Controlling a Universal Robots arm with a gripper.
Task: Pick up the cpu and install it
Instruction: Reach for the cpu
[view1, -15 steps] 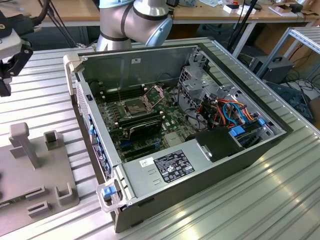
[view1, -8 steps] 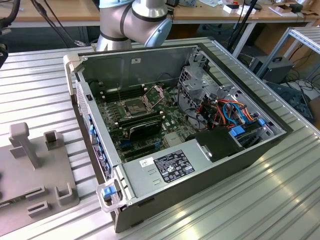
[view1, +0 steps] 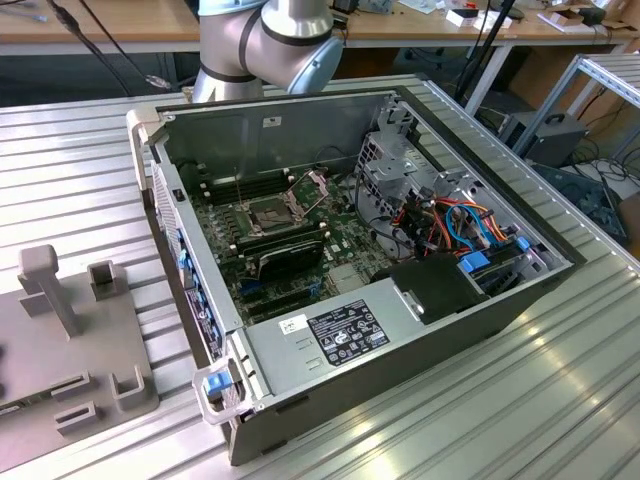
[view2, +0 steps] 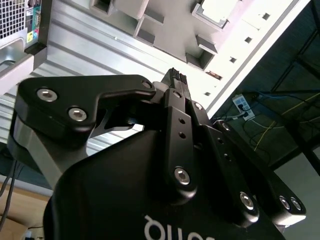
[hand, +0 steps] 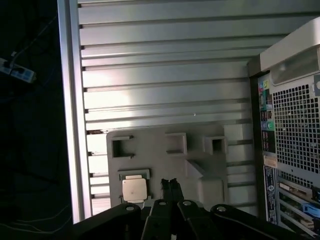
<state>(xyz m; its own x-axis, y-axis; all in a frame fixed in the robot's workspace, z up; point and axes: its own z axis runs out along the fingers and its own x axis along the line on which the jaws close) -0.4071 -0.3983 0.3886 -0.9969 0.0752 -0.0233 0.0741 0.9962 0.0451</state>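
Grey tray (view1: 105, 335) on the exterior view's left, at eight o'clock from the computer case (view1: 260, 135). Seated in a tray pocket in the first wrist view: the cpu (hand: 134, 190), just beside the claw (hand: 170, 183). Claw pinched narrow, holding nothing. Socket (view1: 272, 212) mid-case.

Open space above cpu (hand: 134, 189) (raised blocks (hand: 176, 143) beside)

The cpu (hand: 134, 189), a small flat square chip with a pale silver-grey metal top, lies flat and face up. It sits in a square framed pocket near one corner of a grey moulded holder plate (hand: 160, 162) on the ribbed aluminium table (hand: 165, 75).
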